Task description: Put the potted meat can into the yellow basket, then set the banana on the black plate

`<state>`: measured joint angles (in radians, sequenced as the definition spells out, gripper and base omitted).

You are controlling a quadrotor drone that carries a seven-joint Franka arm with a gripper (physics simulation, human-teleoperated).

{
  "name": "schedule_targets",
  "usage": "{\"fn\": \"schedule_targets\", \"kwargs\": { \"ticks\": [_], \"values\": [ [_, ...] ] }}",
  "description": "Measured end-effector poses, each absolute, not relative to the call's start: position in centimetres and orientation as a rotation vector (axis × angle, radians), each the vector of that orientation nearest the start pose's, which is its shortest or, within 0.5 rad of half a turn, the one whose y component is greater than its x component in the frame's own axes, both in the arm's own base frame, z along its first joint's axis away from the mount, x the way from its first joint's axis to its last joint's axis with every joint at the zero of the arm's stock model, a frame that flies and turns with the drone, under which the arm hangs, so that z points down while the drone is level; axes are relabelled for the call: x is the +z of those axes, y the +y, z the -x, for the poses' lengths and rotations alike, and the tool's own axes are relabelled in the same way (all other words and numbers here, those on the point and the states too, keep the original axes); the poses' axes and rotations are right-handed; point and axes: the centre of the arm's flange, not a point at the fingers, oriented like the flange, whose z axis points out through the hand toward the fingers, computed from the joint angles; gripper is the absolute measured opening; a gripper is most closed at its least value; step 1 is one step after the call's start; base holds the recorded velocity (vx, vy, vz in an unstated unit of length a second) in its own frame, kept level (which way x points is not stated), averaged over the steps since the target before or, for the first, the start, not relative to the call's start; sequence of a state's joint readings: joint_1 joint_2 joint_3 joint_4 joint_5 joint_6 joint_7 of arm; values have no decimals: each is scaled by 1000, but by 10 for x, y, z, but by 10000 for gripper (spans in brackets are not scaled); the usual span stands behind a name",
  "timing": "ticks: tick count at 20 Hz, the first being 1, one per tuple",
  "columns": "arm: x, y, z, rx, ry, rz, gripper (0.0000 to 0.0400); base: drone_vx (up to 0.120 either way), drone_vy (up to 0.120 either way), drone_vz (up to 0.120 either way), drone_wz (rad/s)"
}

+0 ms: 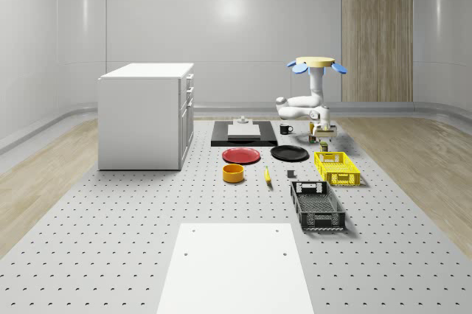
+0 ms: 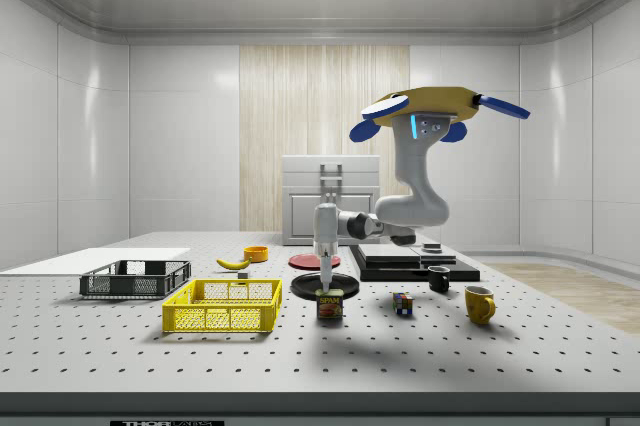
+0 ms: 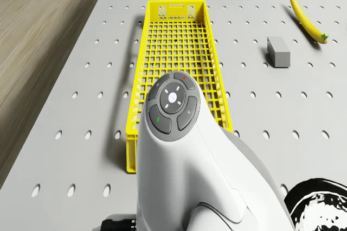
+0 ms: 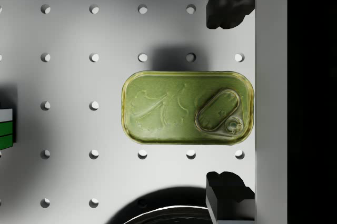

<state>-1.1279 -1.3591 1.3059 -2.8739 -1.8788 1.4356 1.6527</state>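
The potted meat can (image 4: 187, 108) under the gripper (image 4: 230, 98) is showing a dull green-gold lid with a pressed leaf pattern and a ring pull. The fingers (image 4: 230, 6) are looking black against the pale grey table (image 4: 79, 34), which is carrying a regular pattern of dark holes. Just beyond the gripper, the basket (image 3: 176, 60) is shining bright yellow with a grid mesh. The banana (image 3: 306, 19) is showing yellow with a green tip, and the plate (image 1: 289, 153) is looking glossy black. The arm (image 3: 184, 155) is appearing white, with a grey button pad.
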Motion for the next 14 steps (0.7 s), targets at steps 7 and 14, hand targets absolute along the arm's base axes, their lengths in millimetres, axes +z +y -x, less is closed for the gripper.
{"fn": "schedule_targets", "kwargs": {
  "ticks": [7,14],
  "values": [
    [515,0,-306,785,-2,-1,400,0,0,0,0],
    [528,1,-306,785,-2,-1,400,0,0,0,0]
  ]
}}
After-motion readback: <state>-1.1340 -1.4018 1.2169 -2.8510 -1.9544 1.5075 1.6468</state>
